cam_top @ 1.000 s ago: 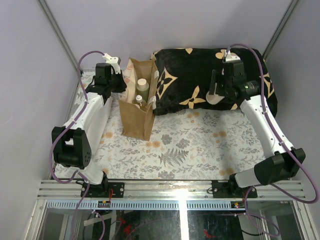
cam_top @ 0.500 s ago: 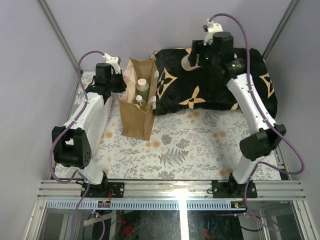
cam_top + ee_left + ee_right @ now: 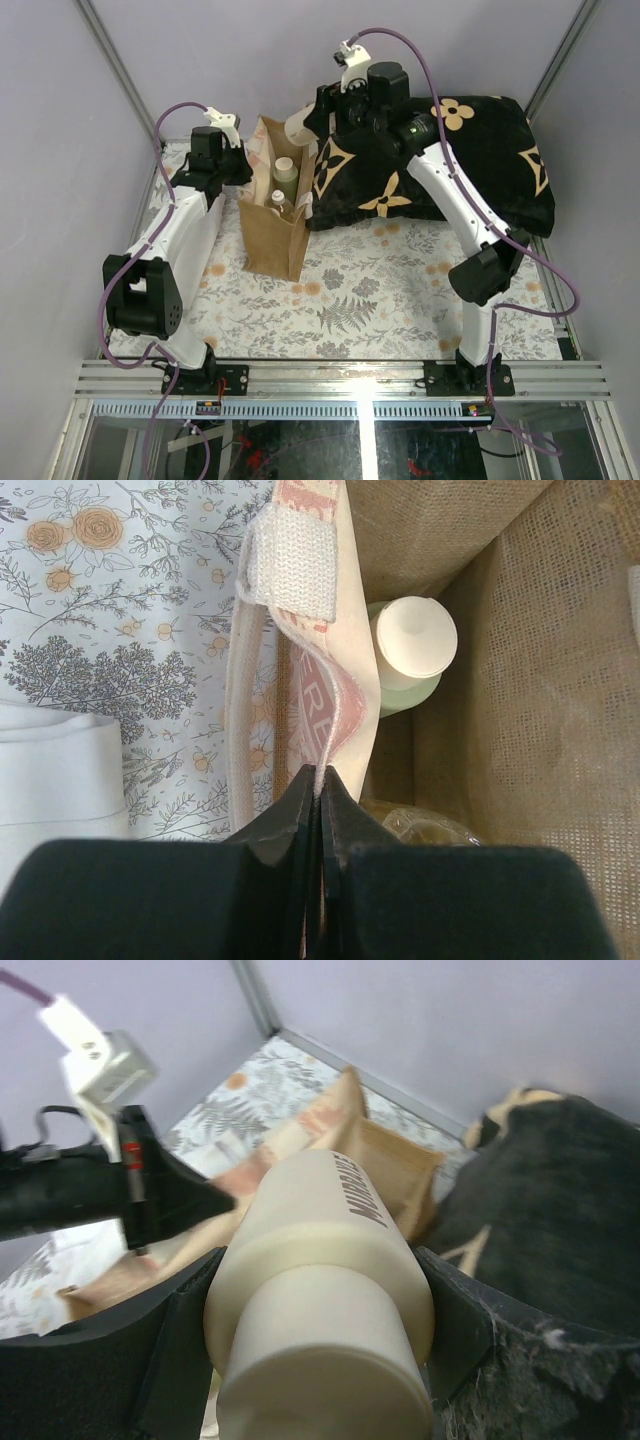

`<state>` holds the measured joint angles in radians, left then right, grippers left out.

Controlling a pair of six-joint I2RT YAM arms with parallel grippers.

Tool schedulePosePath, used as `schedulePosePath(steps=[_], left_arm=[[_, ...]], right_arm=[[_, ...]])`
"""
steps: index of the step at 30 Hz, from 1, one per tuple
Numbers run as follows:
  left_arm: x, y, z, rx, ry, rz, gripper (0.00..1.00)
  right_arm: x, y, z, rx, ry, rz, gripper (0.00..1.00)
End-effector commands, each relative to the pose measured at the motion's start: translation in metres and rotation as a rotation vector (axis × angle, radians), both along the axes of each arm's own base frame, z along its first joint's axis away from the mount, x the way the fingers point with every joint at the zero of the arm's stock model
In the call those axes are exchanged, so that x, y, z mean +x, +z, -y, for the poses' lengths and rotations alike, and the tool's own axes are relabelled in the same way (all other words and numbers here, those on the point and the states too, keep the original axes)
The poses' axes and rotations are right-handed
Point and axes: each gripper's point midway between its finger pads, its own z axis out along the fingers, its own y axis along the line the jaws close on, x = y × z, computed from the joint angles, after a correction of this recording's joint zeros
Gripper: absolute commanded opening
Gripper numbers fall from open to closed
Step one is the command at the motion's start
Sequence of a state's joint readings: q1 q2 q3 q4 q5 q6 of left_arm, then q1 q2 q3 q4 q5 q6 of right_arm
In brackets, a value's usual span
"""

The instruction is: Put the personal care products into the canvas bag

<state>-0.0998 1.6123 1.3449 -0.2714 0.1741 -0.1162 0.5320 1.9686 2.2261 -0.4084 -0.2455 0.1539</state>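
Observation:
The tan canvas bag [image 3: 272, 225] stands upright at the left of the table. My left gripper [image 3: 320, 775] is shut on the bag's pale rim next to a handle strap [image 3: 293, 555]. Inside stand a greenish bottle [image 3: 412, 640] with a pale cap and a clear amber bottle [image 3: 425, 827]. My right gripper [image 3: 322, 1332] is shut on a cream-beige bottle [image 3: 330, 1250], held tilted in the air just right of and above the bag's mouth [image 3: 390, 1160]. From above, that bottle [image 3: 297, 124] hangs beside the bag's far right corner.
A big black cushion with beige flower marks [image 3: 440, 160] fills the back right. A white folded cloth [image 3: 60, 775] lies left of the bag, under my left arm. The floral tablecloth [image 3: 380, 290] covers the table, and grey walls close in on the back and sides.
My right arm has swung left from over the cushion to the bag's mouth, carrying the cream-beige bottle. The left gripper and the bag have not moved.

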Motion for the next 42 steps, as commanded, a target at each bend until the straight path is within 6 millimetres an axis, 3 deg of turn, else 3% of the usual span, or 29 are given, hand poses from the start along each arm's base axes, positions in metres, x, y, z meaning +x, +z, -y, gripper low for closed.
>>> schedulePosePath(steps=[1, 17, 26, 33, 42], left_arm=[[0.01, 0.021, 0.002, -0.007, 0.011, 0.098, 0.0], [0.012, 0.024, 0.003, 0.009, -0.01, 0.092, 0.0], [0.013, 0.021, 0.004, 0.023, -0.025, 0.08, 0.0], [0.012, 0.022, 0.004, 0.026, -0.031, 0.083, 0.0], [0.011, 0.022, 0.005, 0.022, -0.034, 0.082, 0.0]], right_arm=[[-0.027, 0.105, -0.026, 0.212, 0.157, 0.251, 0.17], [-0.017, -0.038, -0.079, -0.053, 0.192, 0.003, 0.15], [-0.014, -0.067, -0.084, -0.215, 0.134, 0.012, 0.15], [-0.015, -0.101, -0.094, -0.428, 0.101, 0.094, 0.15], [-0.014, -0.135, -0.109, -0.475, 0.124, 0.075, 0.2]])
